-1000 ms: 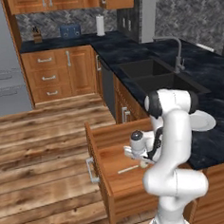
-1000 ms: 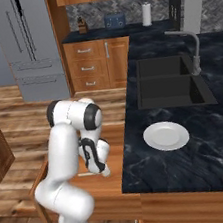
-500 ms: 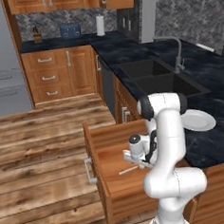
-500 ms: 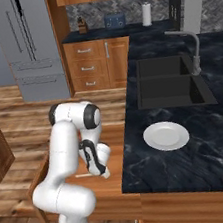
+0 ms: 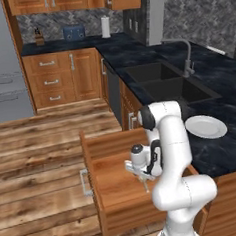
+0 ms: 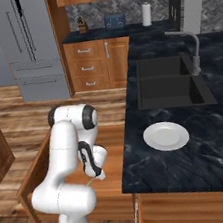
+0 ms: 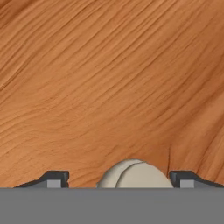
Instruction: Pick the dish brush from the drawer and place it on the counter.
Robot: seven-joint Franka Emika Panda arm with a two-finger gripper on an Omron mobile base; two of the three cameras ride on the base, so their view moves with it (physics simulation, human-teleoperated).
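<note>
- The long dark marbled stone counter (image 5: 227, 146) is seen beside the robot, with a round white plate (image 5: 206, 127) lying on it.
- The wide reddish-brown wooden drawer (image 5: 115, 190) is pulled open.
- The two-finger gripper (image 7: 118, 178) is lowered into the drawer, its jaws apart on either side of the brush head; whether they touch it cannot be told.
- The small pale cream dish brush (image 7: 133, 175) is found in the drawer, between the fingertips (image 7: 54, 178).

- The left base view looks forward and down from behind the arm, over the open drawer (image 5: 115, 190) toward the counter (image 5: 207, 83).
- The right base view faces the same drawer (image 6: 41, 169) and counter (image 6: 208, 134) from the other side.
- The hand view sits very close above the drawer's (image 7: 109, 78) wooden floor.
</note>
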